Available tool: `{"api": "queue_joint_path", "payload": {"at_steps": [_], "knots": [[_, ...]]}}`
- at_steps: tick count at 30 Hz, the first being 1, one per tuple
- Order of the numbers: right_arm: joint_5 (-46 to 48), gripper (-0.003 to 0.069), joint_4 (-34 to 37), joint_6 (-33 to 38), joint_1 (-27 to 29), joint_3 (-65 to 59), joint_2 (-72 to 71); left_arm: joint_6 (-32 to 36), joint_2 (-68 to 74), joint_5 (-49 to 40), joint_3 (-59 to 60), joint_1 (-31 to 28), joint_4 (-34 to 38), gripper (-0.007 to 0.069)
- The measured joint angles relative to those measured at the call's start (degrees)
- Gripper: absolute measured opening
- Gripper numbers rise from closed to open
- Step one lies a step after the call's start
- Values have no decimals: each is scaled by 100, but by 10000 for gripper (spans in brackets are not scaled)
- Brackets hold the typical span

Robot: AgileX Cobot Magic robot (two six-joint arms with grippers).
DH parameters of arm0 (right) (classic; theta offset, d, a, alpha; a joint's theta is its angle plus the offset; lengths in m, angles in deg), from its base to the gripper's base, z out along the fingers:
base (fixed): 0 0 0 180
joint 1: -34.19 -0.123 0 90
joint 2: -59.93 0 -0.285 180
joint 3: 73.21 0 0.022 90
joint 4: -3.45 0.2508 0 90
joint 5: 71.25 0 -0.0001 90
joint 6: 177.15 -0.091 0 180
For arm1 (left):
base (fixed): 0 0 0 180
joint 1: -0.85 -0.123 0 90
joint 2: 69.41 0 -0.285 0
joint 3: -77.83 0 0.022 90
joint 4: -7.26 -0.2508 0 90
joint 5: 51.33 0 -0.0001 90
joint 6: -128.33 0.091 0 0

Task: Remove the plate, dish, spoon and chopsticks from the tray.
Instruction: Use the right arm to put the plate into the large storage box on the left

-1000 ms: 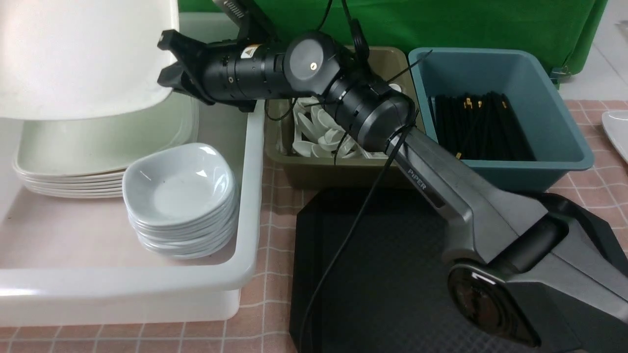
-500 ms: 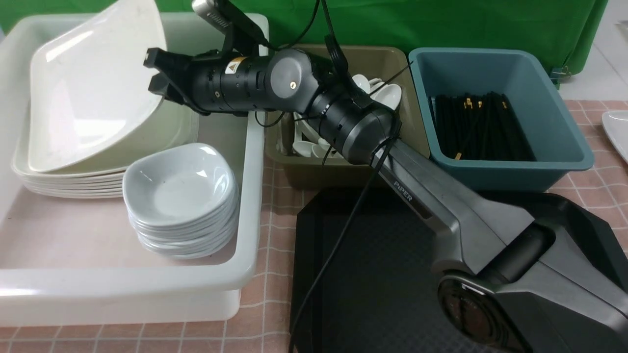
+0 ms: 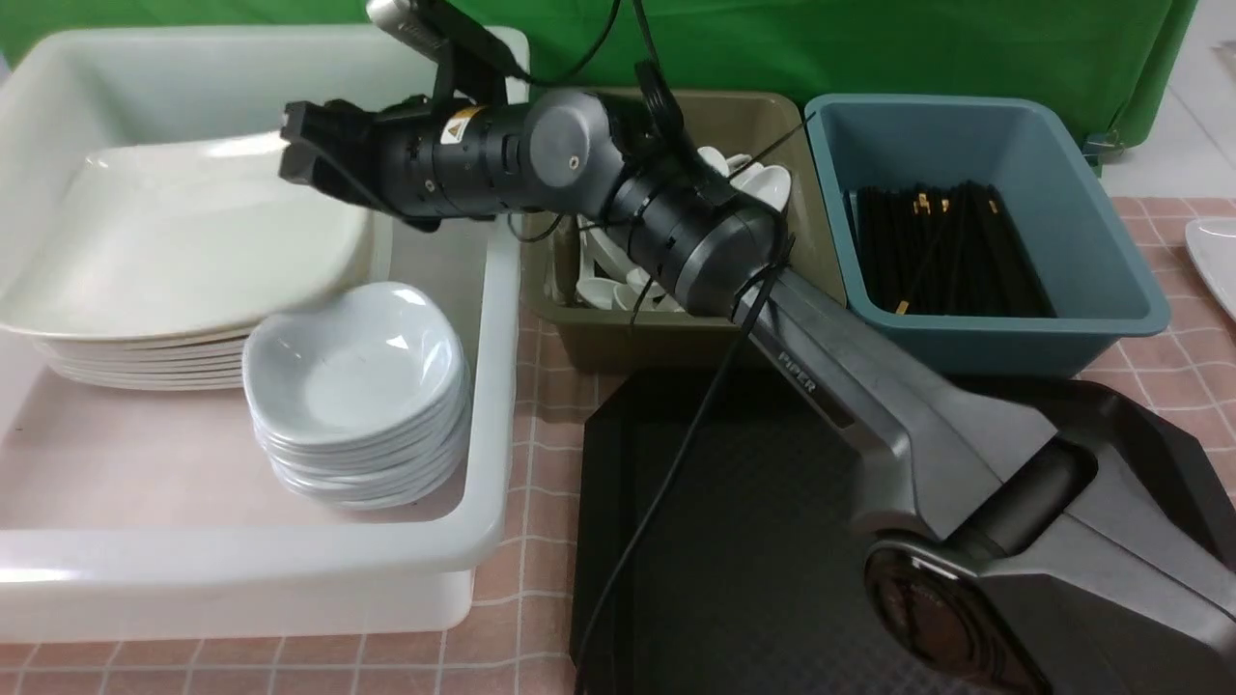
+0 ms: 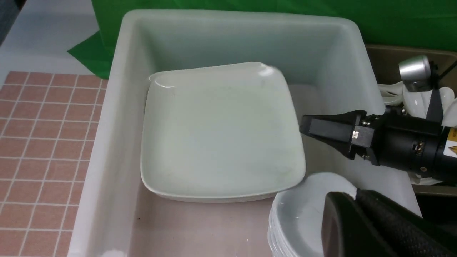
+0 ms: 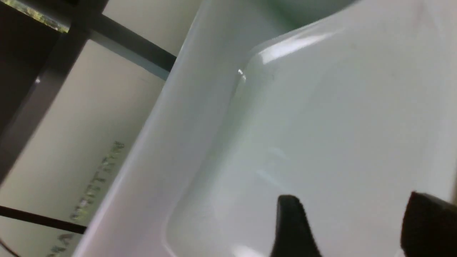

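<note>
The large white plate lies on top of a stack of like plates in the white tub; it also shows in the left wrist view and the right wrist view. My right gripper is open and empty just above the plate's right edge, also seen from the left wrist and its own wrist. My left gripper is shut and empty high up, out of the front view. The black tray is bare. Spoons and chopsticks lie in bins.
The olive bin and the teal bin stand behind the tray. My right arm stretches across the tray and the olive bin. Another white plate shows at the right edge.
The plate was tilted up on edge at my right gripper; now it lies flat on the stack, free of the gripper. The gripper stays near its right edge.
</note>
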Motion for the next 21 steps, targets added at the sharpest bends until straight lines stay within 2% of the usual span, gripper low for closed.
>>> {"api": "queue_joint_path", "payload": {"at_steps": [1, 4, 8, 10, 12, 15, 17, 19, 21], "knots": [[192, 469, -312, 18, 78, 97, -47, 44, 0, 0, 0, 0, 0, 19], [630, 474, -641, 63, 184, 302, -112, 59, 0, 0, 0, 0, 0, 19], [1407, 467, -773, 293, 278, 566, -310, 63, 0, 0, 0, 0, 0, 20], [1924, 439, -780, 541, 337, 610, -525, 63, 0, -2, 0, 0, 0, 20], [2634, 378, -780, 786, 419, 611, -800, 63, 0, -20, 0, 0, 0, 20], [3667, 191, -817, 1336, 577, 615, -1457, 113, 4, -45, 0, 0, 0, 20], [3671, 95, -776, 1539, 662, 615, -1808, 173, 4, -45, 0, 0, 0, 20], [3676, 34, -784, 1722, 738, 627, -2462, 215, 11, -79, 0, 0, 0, 20], [3676, 30, -801, 1892, 748, 633, -2896, 251, 17, -93, 0, 0, 0, 20]]}}
